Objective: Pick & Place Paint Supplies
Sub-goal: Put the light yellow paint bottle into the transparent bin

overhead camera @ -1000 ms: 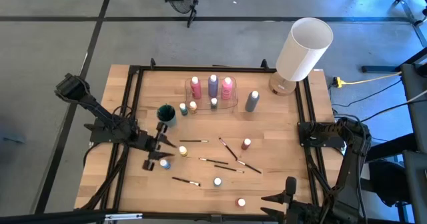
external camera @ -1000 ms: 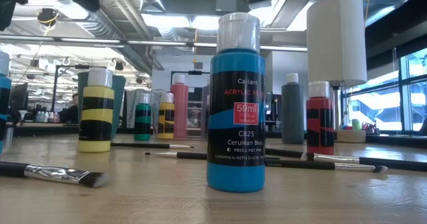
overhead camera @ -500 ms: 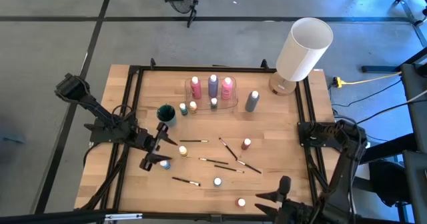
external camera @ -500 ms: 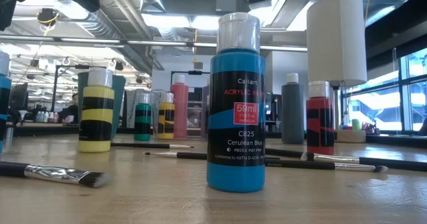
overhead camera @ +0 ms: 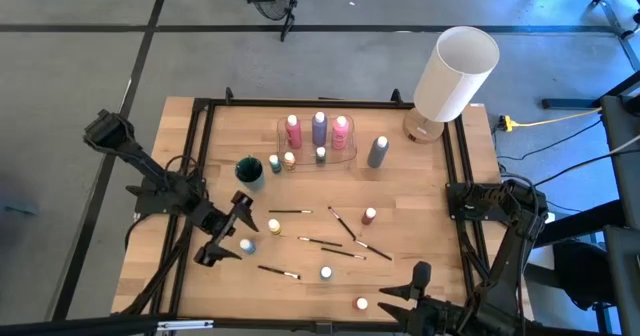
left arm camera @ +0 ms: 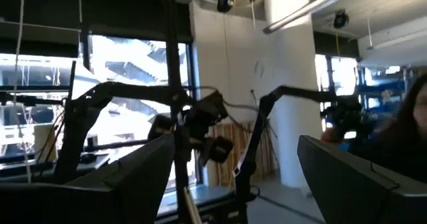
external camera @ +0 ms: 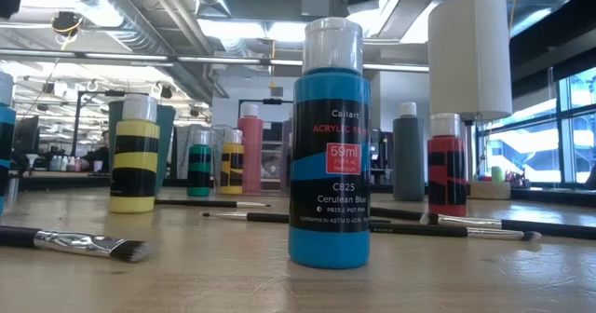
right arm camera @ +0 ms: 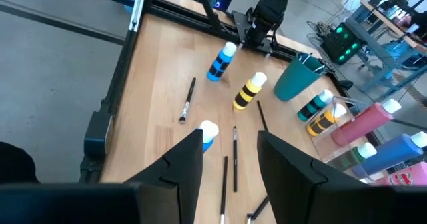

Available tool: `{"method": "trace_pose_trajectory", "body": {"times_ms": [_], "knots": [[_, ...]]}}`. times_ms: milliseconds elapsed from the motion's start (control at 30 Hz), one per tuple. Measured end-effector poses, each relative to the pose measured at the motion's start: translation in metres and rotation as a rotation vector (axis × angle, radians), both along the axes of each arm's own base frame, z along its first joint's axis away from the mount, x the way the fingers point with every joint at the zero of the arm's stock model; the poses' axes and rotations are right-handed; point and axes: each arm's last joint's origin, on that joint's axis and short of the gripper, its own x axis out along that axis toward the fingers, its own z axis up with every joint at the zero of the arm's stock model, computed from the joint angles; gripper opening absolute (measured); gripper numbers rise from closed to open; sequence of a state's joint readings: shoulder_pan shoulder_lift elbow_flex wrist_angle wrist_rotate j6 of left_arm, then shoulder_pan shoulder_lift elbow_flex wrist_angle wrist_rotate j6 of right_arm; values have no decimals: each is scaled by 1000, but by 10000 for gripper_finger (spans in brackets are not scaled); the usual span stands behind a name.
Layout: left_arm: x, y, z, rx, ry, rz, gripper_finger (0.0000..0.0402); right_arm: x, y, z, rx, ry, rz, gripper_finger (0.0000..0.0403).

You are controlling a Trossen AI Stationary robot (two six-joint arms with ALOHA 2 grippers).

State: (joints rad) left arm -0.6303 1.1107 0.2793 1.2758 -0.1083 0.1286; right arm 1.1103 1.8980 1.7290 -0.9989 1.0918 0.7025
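Three tall bottles (overhead camera: 319,129) upright in clear tray (overhead camera: 284,147), teal cup (overhead camera: 248,171) beside.

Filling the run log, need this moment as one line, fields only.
left end effector: open, raised high above table, holding nothing | right end effector: near table's front edge, holding nothing | brushes: loose on table

Evenly lit from overhead, with only faint shadows on the wooden table (overhead camera: 400,191). Sharp on the blue paint bottle (external camera: 330,145) in the low view, softer behind. Dim, backlit, motion-smeared in the left wrist view against bright windows (left arm camera: 127,64).
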Motion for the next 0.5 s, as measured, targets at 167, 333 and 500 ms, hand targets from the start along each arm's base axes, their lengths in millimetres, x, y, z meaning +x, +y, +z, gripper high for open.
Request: {"method": "trace_pose_trajectory", "body": {"times_ms": [167,333,500], "knots": [[11,-4,29,-128,6,91,313,0,0,-1,10,20,9,144],[33,-16,60,-53,190,231,312,0,1,-1,14,26,12,144],[39,-27,98,42,450,454,312,-1,1,-1,15,28,14,144]]}}
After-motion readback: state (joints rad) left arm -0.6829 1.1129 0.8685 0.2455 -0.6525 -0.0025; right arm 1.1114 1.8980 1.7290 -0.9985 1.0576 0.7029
